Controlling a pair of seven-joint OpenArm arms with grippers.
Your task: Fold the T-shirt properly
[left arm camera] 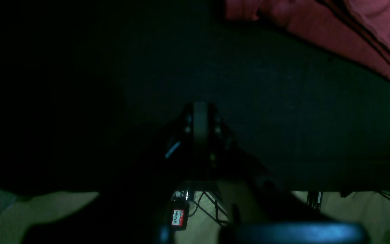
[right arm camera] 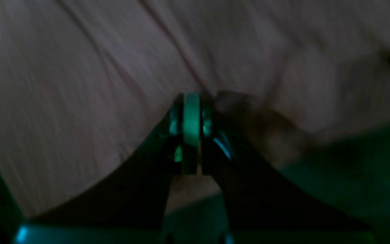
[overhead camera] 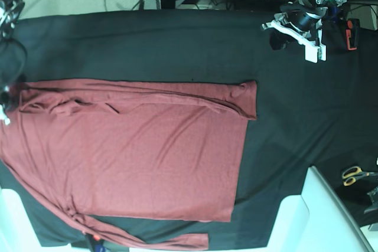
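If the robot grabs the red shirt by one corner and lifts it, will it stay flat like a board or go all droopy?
Probably droopy. The T-shirt lies limp on the black cloth with soft wrinkles and a folded-over sleeve, so it looks thin and floppy. It likely weighs little for its spread, and pushing it would probably bunch it up rather than slide it whole.

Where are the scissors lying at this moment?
In the base view, the scissors lie at the right edge on the black cloth, beside the white surface's corner, apart from the T-shirt.

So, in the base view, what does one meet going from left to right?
T-shirt → bare black cloth sheet → left gripper near the top → scissors at the right edge.
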